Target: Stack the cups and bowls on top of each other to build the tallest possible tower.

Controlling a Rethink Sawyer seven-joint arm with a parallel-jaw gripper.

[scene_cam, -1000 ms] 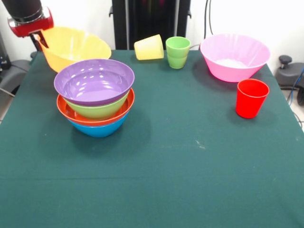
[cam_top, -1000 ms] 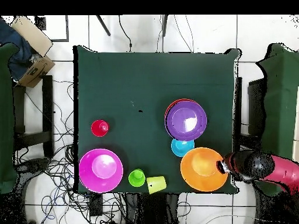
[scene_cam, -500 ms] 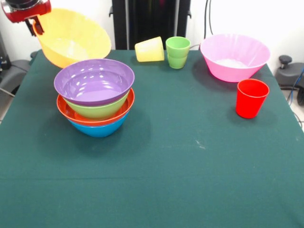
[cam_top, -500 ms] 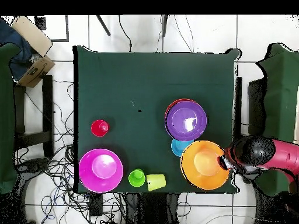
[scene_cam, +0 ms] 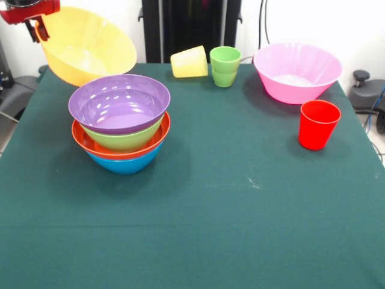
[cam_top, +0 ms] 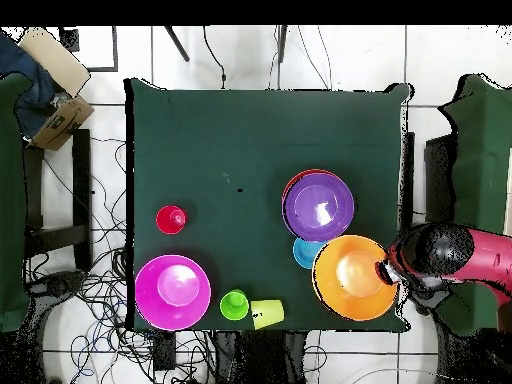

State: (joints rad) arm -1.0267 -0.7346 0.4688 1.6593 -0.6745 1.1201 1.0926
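The hand (scene_cam: 37, 25) is clamped on the rim of the large yellow-orange bowl (scene_cam: 87, 47), which hangs tilted above the bench (scene_cam: 240, 198), just behind the tower (scene_cam: 120, 123) of 4 nested bowls topped by the purple bowl (scene_cam: 119, 102). Glossy thin plastic like this is probably light and stiff but slippery, so an edge pinch lets it swing; it likely needs levelling before release. The small blue bowl (cam_top: 308, 253) sits beside the tower. The pink bowl (scene_cam: 297, 71), red cup (scene_cam: 317, 124), green cup (scene_cam: 225, 66) and toppled yellow cup (scene_cam: 189, 61) look easiest to take at their rims.
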